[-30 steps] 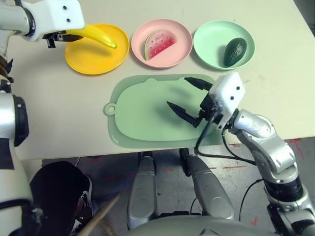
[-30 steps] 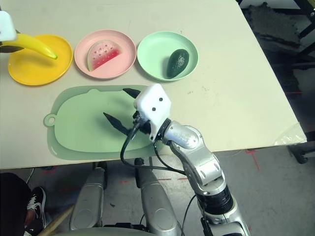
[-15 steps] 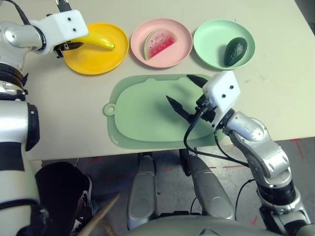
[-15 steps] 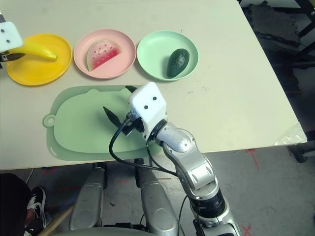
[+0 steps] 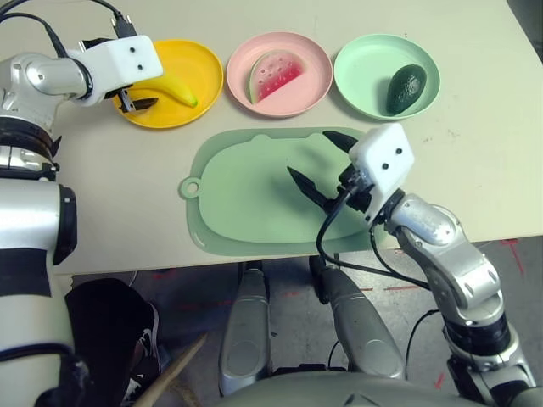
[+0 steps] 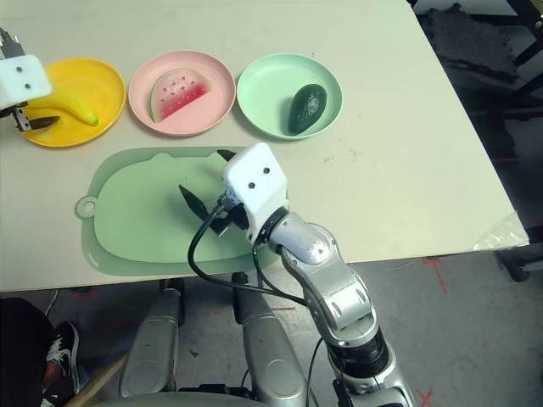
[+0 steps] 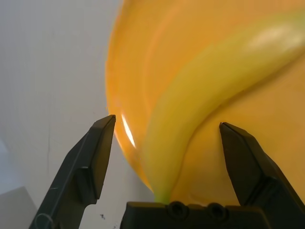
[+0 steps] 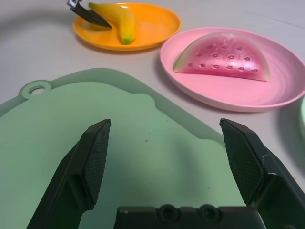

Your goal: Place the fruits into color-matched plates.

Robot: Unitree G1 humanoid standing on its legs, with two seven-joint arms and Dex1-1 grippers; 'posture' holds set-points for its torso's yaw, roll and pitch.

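On the yellow plate [image 5: 199, 61] the banana [image 5: 174, 86] lay lengthwise between the left gripper [image 7: 167, 143]'s spread fingers, untouched by either, while the right gripper [image 5: 321, 165] hung wide over the mat [image 5: 246, 208].

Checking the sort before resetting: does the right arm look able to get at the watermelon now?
Probably yes: the right gripper hangs open over the mat, and nothing stands between it and the watermelon.

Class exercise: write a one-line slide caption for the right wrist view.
Open right gripper over the green mat, facing the watermelon wedge on its pink plate and banana on yellow plate.
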